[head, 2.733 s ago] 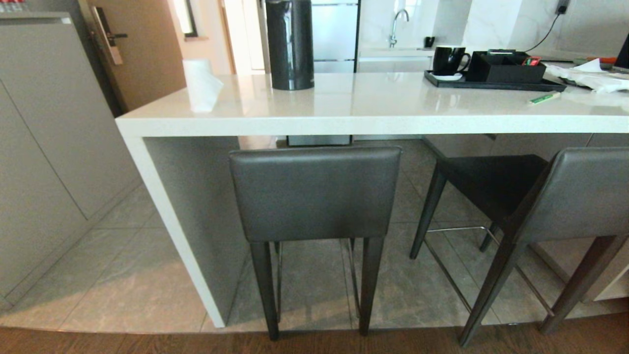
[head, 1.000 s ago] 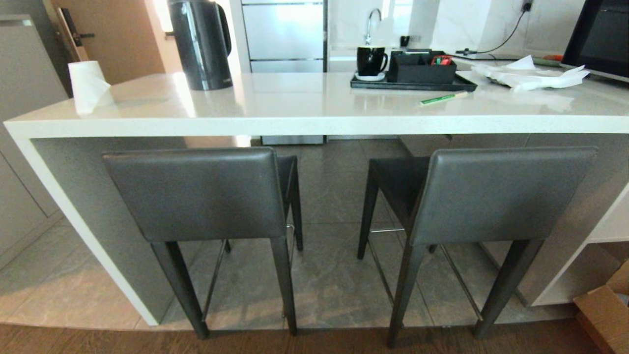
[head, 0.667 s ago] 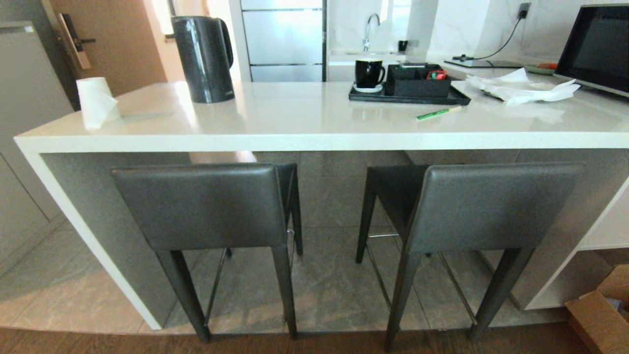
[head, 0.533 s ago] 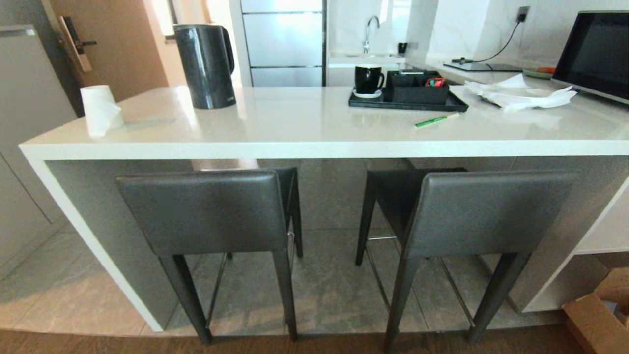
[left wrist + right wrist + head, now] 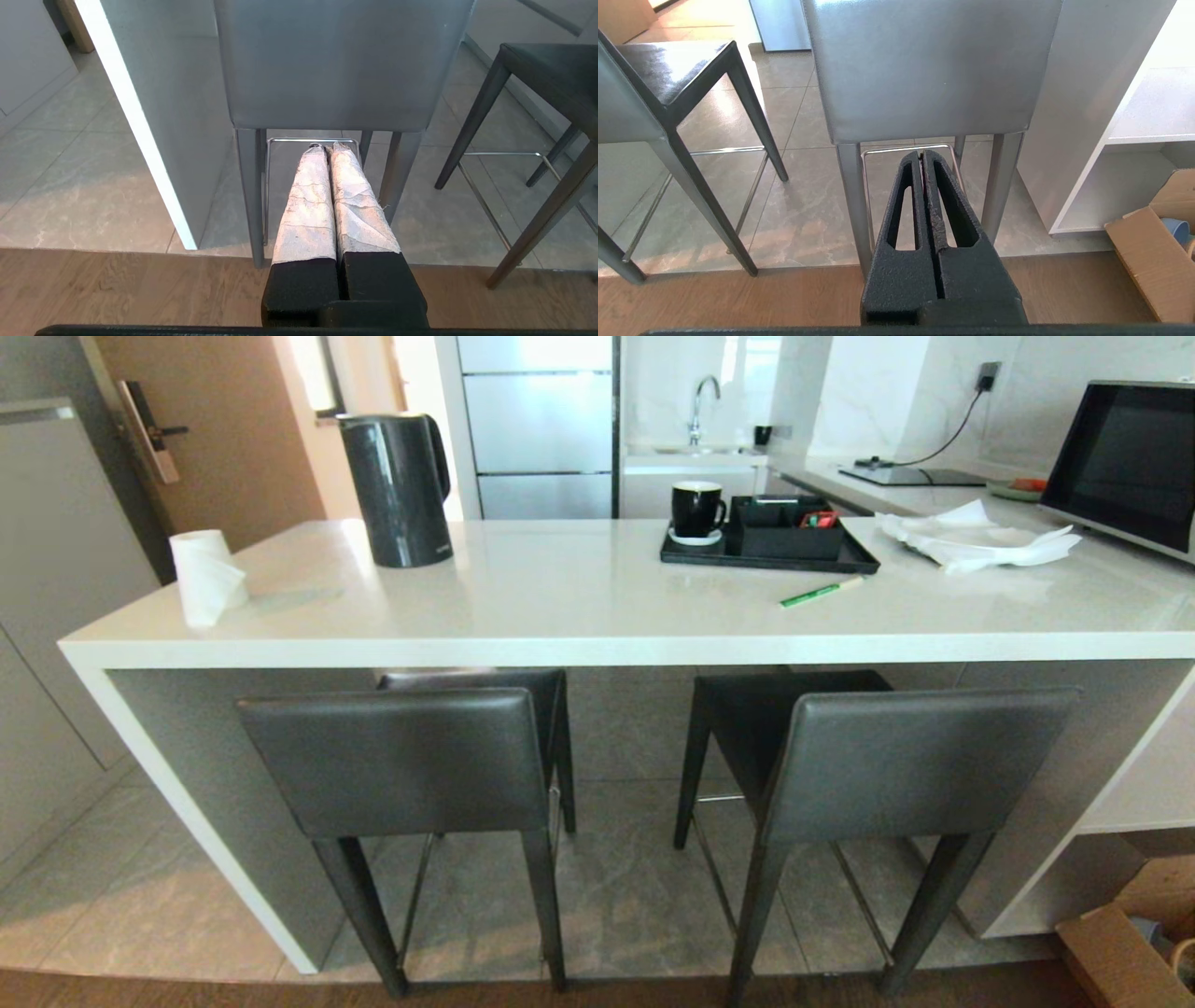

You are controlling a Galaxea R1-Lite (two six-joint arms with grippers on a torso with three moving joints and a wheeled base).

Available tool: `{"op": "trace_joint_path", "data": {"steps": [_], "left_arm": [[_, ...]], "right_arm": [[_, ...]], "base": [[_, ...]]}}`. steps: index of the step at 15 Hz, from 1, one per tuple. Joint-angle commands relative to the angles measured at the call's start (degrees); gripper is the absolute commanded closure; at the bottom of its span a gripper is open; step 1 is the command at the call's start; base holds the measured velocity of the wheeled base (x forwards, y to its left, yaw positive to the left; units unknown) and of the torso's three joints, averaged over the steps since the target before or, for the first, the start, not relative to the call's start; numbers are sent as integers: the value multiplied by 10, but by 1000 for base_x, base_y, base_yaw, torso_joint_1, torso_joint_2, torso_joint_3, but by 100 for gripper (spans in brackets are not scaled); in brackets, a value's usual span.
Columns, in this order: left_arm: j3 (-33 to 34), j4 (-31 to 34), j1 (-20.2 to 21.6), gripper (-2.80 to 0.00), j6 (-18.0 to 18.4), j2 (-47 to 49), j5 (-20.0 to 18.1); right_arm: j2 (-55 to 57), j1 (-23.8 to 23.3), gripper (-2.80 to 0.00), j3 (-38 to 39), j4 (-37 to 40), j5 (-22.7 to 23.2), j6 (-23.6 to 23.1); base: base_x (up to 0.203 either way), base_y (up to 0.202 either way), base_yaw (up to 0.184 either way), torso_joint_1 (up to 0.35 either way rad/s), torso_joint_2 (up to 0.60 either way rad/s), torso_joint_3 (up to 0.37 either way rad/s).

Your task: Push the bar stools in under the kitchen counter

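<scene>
The long white glossy stone surface (image 5: 597,616) runs past the right edge of the head view, so its far end is out of sight. Just below its thick front edge show the front edges of the flat seats of the two dark grey leather-backed stools, left (image 5: 401,761) and right (image 5: 915,756); each low backrest hides most of its own seat. The stools' rear feet are close to the bottom edge. The black-screened appliance (image 5: 1125,462) and the brown cardboard box (image 5: 1116,957) are both cropped at the right. The contents of the black rectangular tray's organiser (image 5: 789,527) are too small to identify. Neither arm appears in the head view.
</scene>
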Motion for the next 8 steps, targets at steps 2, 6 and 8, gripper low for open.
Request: {"op": "trace_joint_path", "data": {"steps": [2,6,8], "left_arm": [[0,0,0,0,0,1,1],[0,0,0,0,-1,1,0],[0,0,0,0,0,1,0]], "right_arm": [[1,0,0,0,0,0,0],[1,0,0,0,0,0,0],[1,0,0,0,0,0,0]], "base": [[0,0,0,0,0,0],[0,0,0,0,0,0],[0,0,0,0,0,0]]}}
